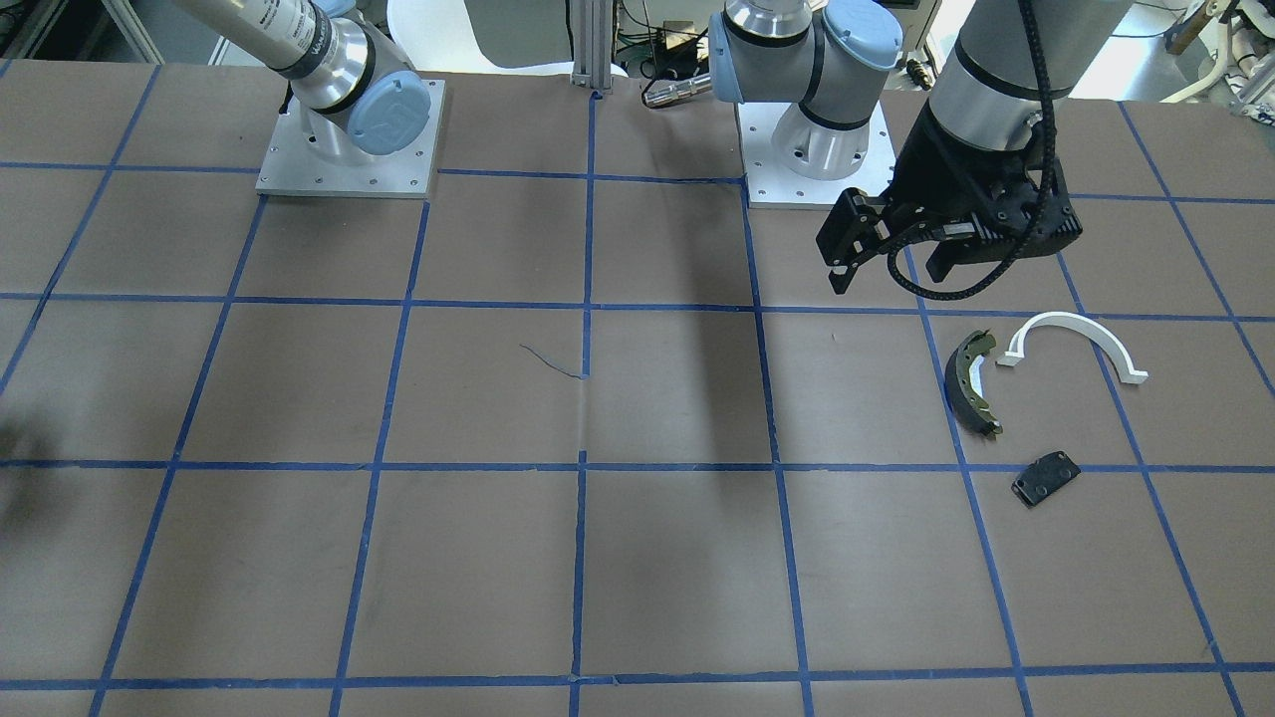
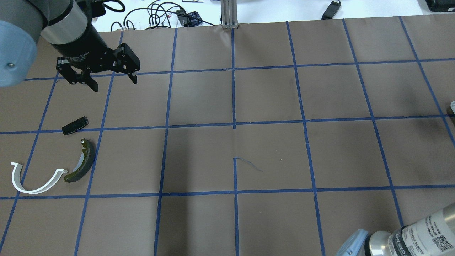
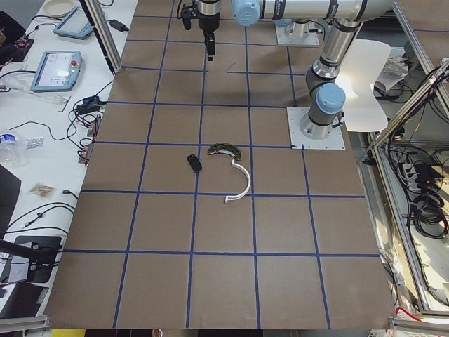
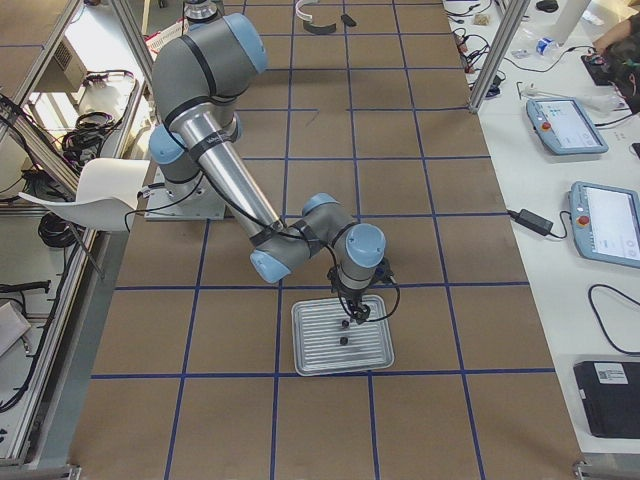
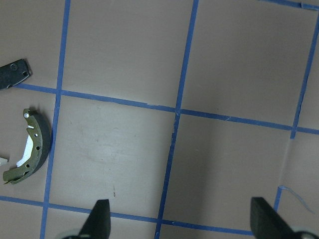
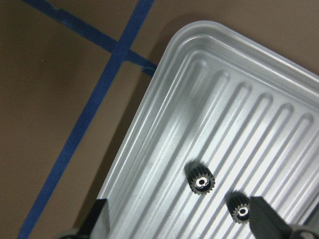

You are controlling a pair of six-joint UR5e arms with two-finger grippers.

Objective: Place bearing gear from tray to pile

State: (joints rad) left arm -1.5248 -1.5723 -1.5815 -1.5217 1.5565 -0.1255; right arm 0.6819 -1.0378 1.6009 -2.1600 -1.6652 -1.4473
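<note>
1. R gripper (image 4: 352,314): hanging low over the tray (image 4: 318,358), at the end of the table (image 4: 420,120) on the robot's right. Fingers (image 6: 97,219) standing wide apart, gripping nothing.

2. Bearing gear no. 1 (image 6: 201,181): small, black, toothed, lying flat on the ribbed metal tray near its middle. It is sitting between the R fingertips and clear of both.

3. Bearing gear no. 2 (image 6: 240,211): same type, lying on the tray next to no. 1 and just beside one R fingertip. It is not touching.

4. L gripper (image 2: 114,84): hovering high over the table on the robot's left, off to one side of the pile (image 3: 223,149). Jaws spread, carrying nothing.

5. Pile: 3 loose pcs lying on the brown table top, well apart from the tray.
 a. Brake shoe (image 1: 974,383): dark olive, curved.
 b. White arc (image 1: 1066,320): plastic half-ring, one end sitting just beside the shoe.
 c. Black plate (image 1: 1046,478): small, flat, lying near the shoe but apart from it and the arc.

6. Blue tape grid (image 1: 588,398): running across the whole table top in squares.
</note>
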